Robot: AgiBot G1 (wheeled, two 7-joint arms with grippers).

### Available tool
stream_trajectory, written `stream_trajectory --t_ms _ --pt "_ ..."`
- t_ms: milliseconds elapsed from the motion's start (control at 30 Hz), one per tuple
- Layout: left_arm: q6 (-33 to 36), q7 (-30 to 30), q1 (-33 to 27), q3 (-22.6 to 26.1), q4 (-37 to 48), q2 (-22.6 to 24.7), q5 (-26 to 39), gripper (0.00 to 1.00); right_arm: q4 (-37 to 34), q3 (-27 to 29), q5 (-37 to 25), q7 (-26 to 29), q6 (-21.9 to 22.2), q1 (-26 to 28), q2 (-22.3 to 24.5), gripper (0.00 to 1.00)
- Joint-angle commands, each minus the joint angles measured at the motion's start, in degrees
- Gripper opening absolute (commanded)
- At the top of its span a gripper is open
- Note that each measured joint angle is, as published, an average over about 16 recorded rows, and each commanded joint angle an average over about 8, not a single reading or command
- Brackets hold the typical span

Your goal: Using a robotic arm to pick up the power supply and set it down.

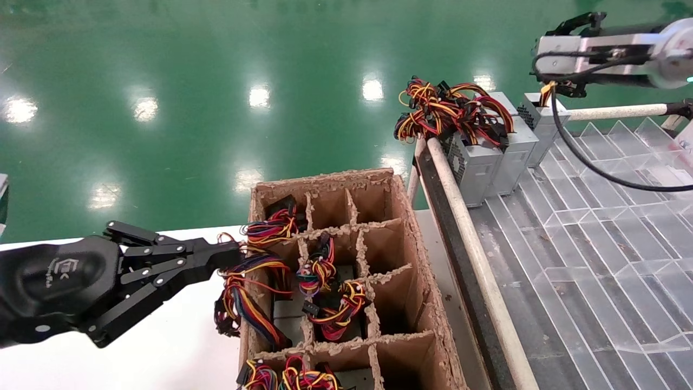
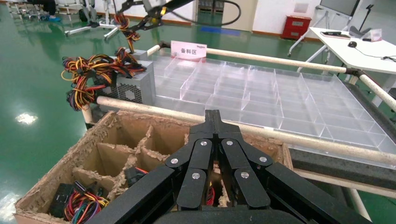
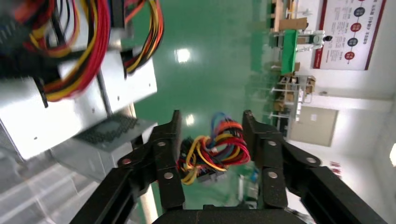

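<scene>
A: Where is the right gripper working, and how are its fingers standing?

B: It is hanging at the far right, over the far corner of the clear divider tray. In the right wrist view its two fingers are standing apart, with a bunch of red, yellow and black wires sitting between them. Whether the pads are pressing on the wires cannot be told.

A: And where is the power supply sitting?

B: The power supply is standing on the tray's far edge, directly under that gripper, its slim wires rising up toward the fingers. Just beside it, toward the robot's left, two similar grey boxes are standing in a row, carrying a bushier tangle of cables.

A: What is the left gripper doing?

B: It is reaching in level from the left, fingers pressed together and holding nothing, its tip hovering above the loose cables at the left wall of the cardboard crate, which is resting on the white table.
</scene>
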Motion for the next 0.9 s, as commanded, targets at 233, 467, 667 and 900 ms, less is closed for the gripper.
stream_trajectory --t_ms 233,467,667,900 --pt "0.0 0.0 0.0 0.0 0.0 0.0 0.0 0.00 4.4 2.4 3.3 4.6 -4.6 -3.0 2.5 1.00" --pt "0.0 0.0 0.0 0.0 0.0 0.0 0.0 0.17 12.6 5.7 7.9 11.6 -9.2 -9.5 5.6 1.00" --pt "0.0 0.0 0.0 0.0 0.0 0.0 0.0 0.93 19.7 8.6 11.9 17.6 -13.2 -15.0 8.2 1.00" --pt "0.0 0.0 0.0 0.0 0.0 0.0 0.0 1.00 28.0 11.9 16.6 24.8 -17.9 -21.5 11.4 1.00"
